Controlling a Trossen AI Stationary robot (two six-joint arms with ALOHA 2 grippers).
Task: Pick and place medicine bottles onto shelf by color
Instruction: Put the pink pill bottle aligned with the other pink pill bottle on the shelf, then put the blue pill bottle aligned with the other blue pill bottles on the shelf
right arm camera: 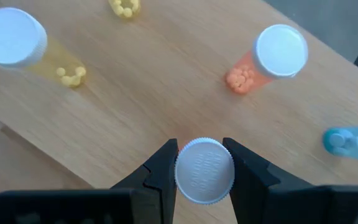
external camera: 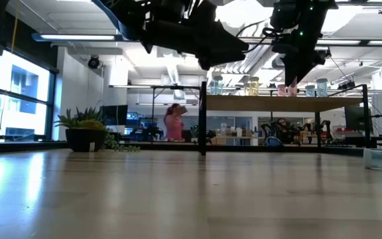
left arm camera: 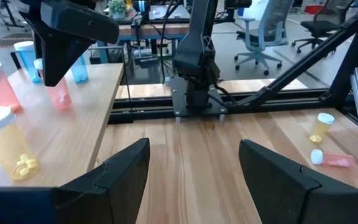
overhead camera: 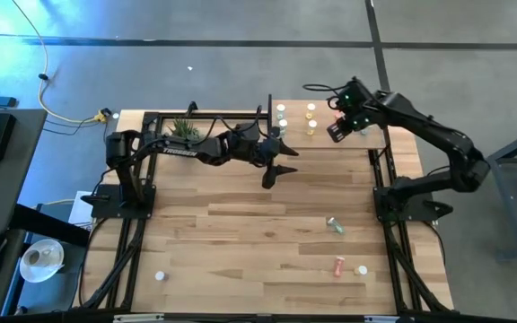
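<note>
Right gripper (right arm camera: 199, 163) pinches a white-capped bottle (right arm camera: 204, 170) above the shelf (right arm camera: 160, 93), near the upright orange bottle (right arm camera: 272, 57). A tilted release could topple it into that neighbour. Left gripper (left arm camera: 194, 171) waits, partly open, over the surface (overhead camera: 240, 233).

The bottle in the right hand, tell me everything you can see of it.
The small medicine bottle with a ribbed white round cap is clamped by its cap between the right hand's two dark fingers, seen cap-on from above, so its body is hidden there. In the low view a pinkish body hangs upright under that hand. It is held over the light wood shelf board, near an orange-red bottle that stands on it; whether its base touches the board cannot be told.
</note>
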